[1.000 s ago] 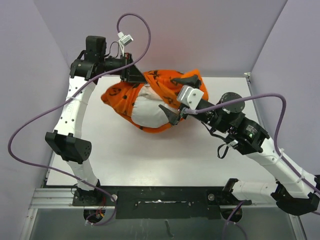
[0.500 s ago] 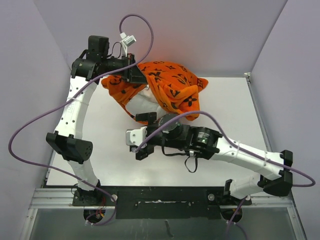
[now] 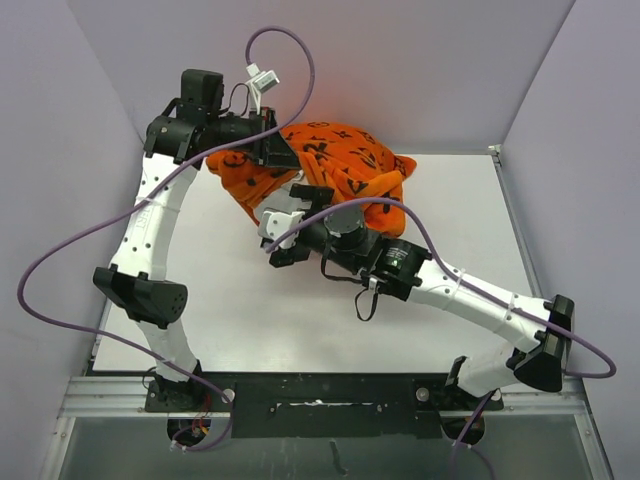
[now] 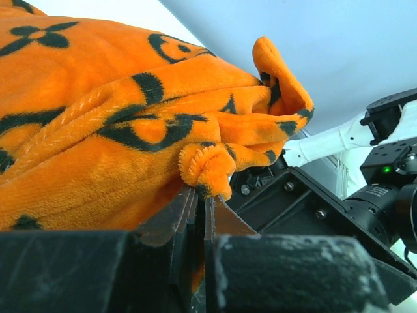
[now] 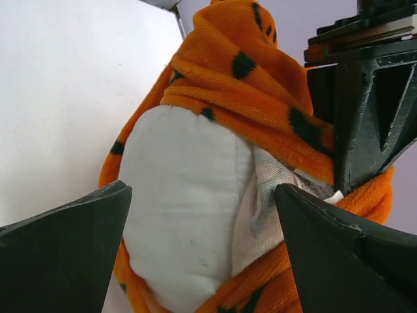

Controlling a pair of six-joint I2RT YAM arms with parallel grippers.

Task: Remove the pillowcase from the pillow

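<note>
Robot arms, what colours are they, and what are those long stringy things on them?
The left arm and right arm have white shells with black joints. The left gripper and right gripper have black wedge-shaped fingers. The stringy things are purple cables looping along each arm.
</note>
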